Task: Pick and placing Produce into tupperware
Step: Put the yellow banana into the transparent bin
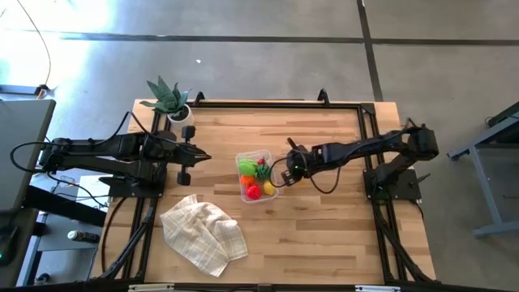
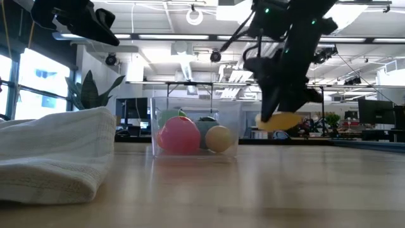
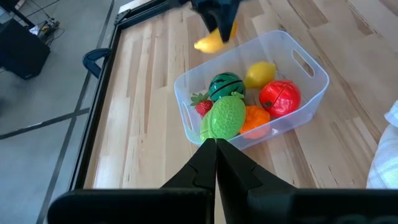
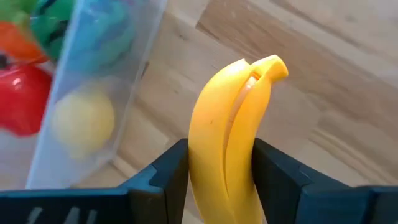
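table (image 1: 324,227): matt wood | tupperware (image 3: 311,81): clear smooth plastic | banana (image 4: 224,143): glossy plastic | towel (image 1: 203,231): woven cloth

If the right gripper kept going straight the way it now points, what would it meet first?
Probably the table top: the right gripper, shut on the banana, points mostly down at it from slightly above, just beside the tupperware.

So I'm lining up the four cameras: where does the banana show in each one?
High view: banana just right of the tupperware, in the right hand.
Low view: banana held above the table, right of the tub.
Left wrist view: banana beyond the tub's far rim.
Right wrist view: banana centre, between the fingers.
Shared landmark: the tupperware.
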You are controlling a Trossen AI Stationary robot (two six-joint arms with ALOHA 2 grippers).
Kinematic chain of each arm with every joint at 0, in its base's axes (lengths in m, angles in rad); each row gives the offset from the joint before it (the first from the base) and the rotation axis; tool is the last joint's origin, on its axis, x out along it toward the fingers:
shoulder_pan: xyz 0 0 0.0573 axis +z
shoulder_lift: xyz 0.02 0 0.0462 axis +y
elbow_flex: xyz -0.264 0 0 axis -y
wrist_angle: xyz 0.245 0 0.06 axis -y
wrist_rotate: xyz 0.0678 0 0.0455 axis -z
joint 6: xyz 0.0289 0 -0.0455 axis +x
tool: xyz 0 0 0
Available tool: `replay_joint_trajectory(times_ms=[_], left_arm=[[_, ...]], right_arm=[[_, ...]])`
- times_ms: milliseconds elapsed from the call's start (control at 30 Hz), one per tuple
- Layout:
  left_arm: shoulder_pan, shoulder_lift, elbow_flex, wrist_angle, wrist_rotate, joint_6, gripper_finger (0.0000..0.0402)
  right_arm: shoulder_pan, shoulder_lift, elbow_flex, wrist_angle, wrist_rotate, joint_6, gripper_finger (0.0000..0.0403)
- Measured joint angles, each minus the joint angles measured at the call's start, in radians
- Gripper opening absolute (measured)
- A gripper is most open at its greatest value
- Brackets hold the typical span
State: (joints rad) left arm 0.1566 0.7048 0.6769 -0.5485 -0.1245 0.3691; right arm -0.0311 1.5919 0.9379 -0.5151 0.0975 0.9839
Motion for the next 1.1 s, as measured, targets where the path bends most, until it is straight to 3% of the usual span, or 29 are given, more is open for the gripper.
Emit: replay_joint_trajectory(times_ms=[300,567,867,1100], left_arm=[[0.0,0.0,0.0,-0.001,0.0,0.0,0.0003],[0.0,0.0,0.0,0.0,0.0,0.0,0.0003],[0.0,0.0,0.0,0.0,0.0,0.0,0.0003],[0.0,0.0,0.0,0.0,0.0,0.0,0.0003]], right_arm=[[0.005,-0.227,0.001,-0.073,0.005,-0.109,0.0144],[0.048,-0.368,0.004,0.219,-0.04,-0.207,0.0144],[0.068,-0.249,0.014,0.391,-0.09,-0.216,0.0144],[0.08,-0.017,0.258,0.255,-0.098,-0.306,0.0145]])
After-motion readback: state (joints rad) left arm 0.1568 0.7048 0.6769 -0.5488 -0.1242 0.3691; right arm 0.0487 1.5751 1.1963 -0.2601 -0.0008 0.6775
